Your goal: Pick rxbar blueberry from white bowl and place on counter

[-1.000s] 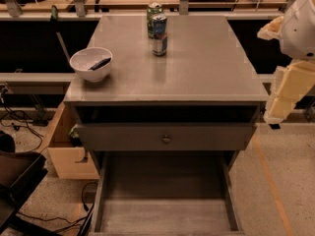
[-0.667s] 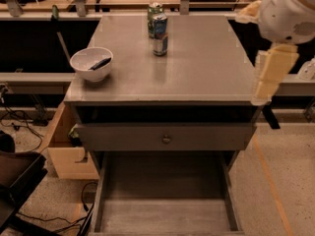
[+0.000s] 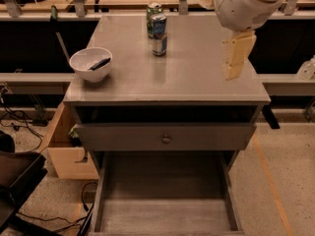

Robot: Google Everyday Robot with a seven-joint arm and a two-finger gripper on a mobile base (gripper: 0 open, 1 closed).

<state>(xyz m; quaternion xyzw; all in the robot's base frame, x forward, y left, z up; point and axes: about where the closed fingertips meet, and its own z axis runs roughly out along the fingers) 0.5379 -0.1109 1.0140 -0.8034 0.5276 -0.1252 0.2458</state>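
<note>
The flat square grey surface (image 3: 197,77) tops a grey wooden cabinet. The cabinet's drawer with the round knob (image 3: 166,138) sits below and to the left of the pincer, and a lower drawer (image 3: 165,215) stands pulled out beneath that. The cream-coloured pincer (image 3: 237,55) hangs from the bulky white arm above the surface's right side, near the right edge and carrying nothing. It is fully open.

Well to the pincer's left, across most of the surface and close to the left front corner, sits the small round glossy white bowl (image 3: 83,58). Between the pincer and the bowl, but farther back, stand two drink cans, a blue-and-silver can (image 3: 159,34) just in front of a green can (image 3: 153,10).

The dark navy rxbar blueberry (image 3: 100,63) lies inside the bowl, tilted, with one end leaning on the rim side nearest the pincer.

The step in hand looks like the approach. It would go best by crossing leftward in front of the cans, staying high enough to clear the bowl's rim, then descending over the bar's raised end. Closing across the bar's narrow width should keep the light bowl from being nudged or tipped.
</note>
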